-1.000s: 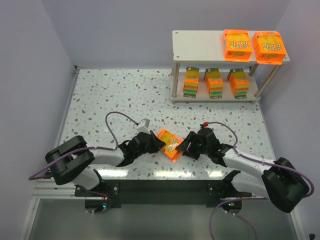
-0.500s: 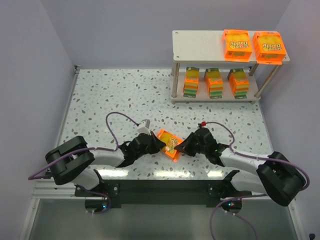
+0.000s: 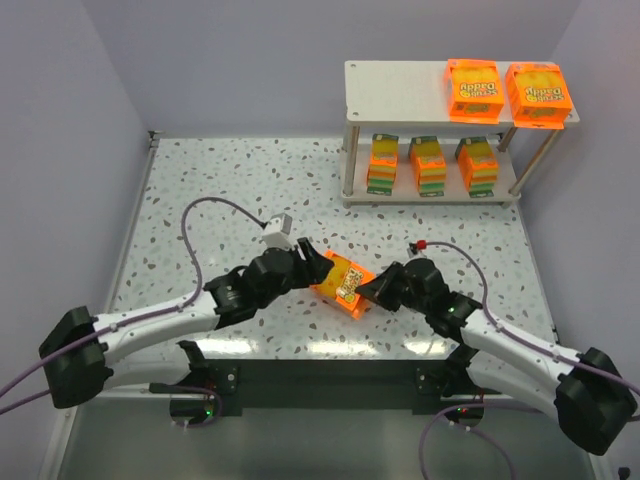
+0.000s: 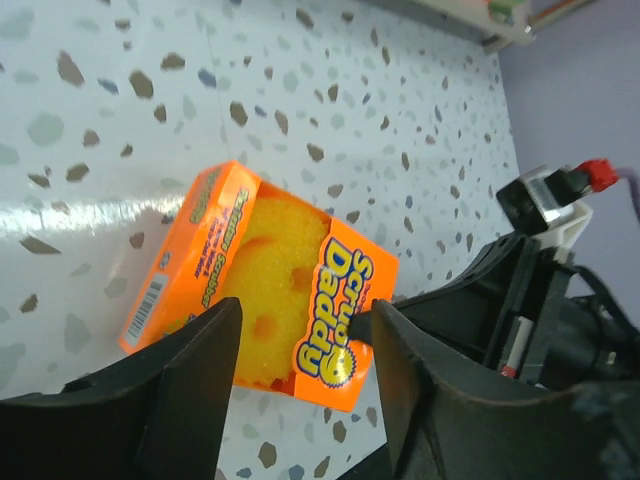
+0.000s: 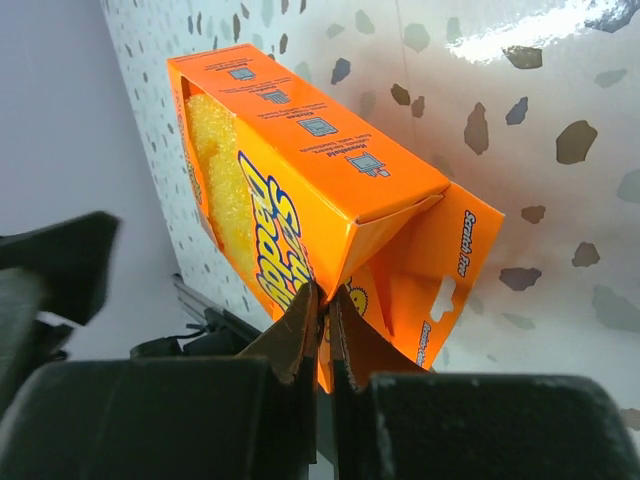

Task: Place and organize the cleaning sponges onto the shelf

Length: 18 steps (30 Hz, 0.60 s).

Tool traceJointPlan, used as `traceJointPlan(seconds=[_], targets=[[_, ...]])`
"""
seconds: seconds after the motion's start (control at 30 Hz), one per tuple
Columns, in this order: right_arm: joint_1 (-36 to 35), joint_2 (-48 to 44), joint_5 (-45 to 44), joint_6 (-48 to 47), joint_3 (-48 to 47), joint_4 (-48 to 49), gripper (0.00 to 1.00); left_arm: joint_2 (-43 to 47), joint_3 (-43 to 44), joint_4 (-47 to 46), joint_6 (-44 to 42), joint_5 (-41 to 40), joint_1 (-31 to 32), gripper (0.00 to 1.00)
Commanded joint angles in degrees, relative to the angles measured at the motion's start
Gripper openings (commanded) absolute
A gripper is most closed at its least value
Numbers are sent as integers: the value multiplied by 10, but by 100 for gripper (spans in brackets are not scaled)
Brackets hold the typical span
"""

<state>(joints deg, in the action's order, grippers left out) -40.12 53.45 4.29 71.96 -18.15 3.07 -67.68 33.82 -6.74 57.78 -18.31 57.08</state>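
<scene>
One orange pack of cleaning sponges (image 3: 343, 283) sits between my two grippers near the table's front, tilted. My right gripper (image 3: 373, 291) is shut on a thin flap at the pack's end (image 5: 325, 297); the pack (image 5: 300, 170) shows its yellow sponge through a window. My left gripper (image 3: 312, 268) stands open, its fingers (image 4: 190, 365) drawn back off the pack (image 4: 255, 285). The shelf (image 3: 400, 85) stands at the back right with two packs (image 3: 473, 90) (image 3: 538, 93) lying flat on its top board and three packs (image 3: 427, 165) upright on its lower board.
The speckled table (image 3: 220, 190) is bordered by pale walls on the left, back and right. Purple cables loop from both wrists. A shelf corner (image 4: 480, 15) shows at the top of the left wrist view. My right arm's black body (image 4: 540, 320) is close beside the pack.
My right gripper closed on the pack's end flap. My left gripper then opened and let go of the pack, and the left arm rose.
</scene>
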Motion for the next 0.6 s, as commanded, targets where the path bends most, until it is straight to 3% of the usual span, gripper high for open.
traceJointPlan(seconds=[0.0,0.17,0.3,0.57], targets=[[0,-33,-26,-9,-49,-63,0,76,78,146,-54,-94,0,61],[0,-78,-41,-22,-111,-73,0,208,133,248,-68,-148,1,69],[4,-78,-102,-48,-228,-76,0,310,121,272,-81,-174,0,74],[50,18,-217,-42,-437,-75,0,307,71,299,-62,-128,0,75]])
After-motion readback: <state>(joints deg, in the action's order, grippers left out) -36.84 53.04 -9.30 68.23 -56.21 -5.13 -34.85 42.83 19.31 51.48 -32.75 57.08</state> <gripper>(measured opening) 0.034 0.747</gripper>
